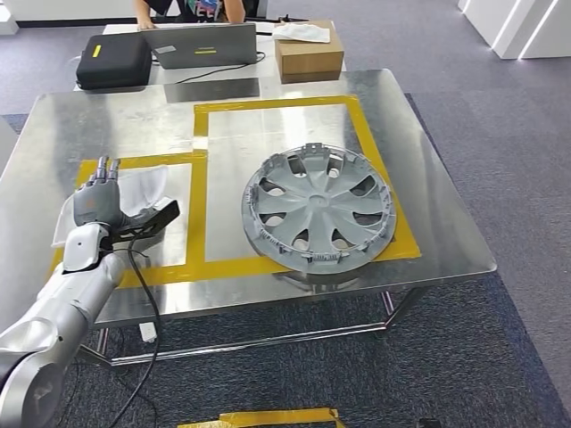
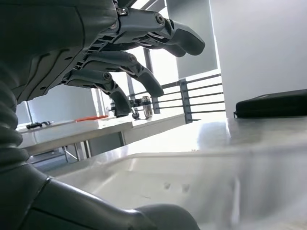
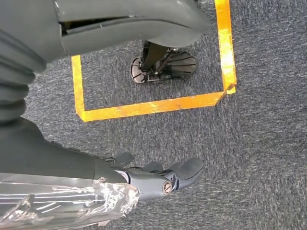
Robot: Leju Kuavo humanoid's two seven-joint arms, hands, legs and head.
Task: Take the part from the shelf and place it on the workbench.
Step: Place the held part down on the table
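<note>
Steel counter (image 1: 80,125), its left corner cut off, carries the grey wheel cover (image 1: 318,210) flat inside the larger yellow-taped frame. Left hand (image 1: 99,201) hovers released, fingers spread, partly hiding a white bag (image 1: 144,188). Right hand (image 3: 159,178) hangs over carpet, fingers extended, holding nothing.

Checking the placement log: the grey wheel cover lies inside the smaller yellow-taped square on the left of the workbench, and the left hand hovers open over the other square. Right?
One thing is wrong. In the head view the wheel cover lies in the larger taped rectangle on the right of the workbench; the left hand, fingers apart and holding nothing, is over the smaller left square.
</note>
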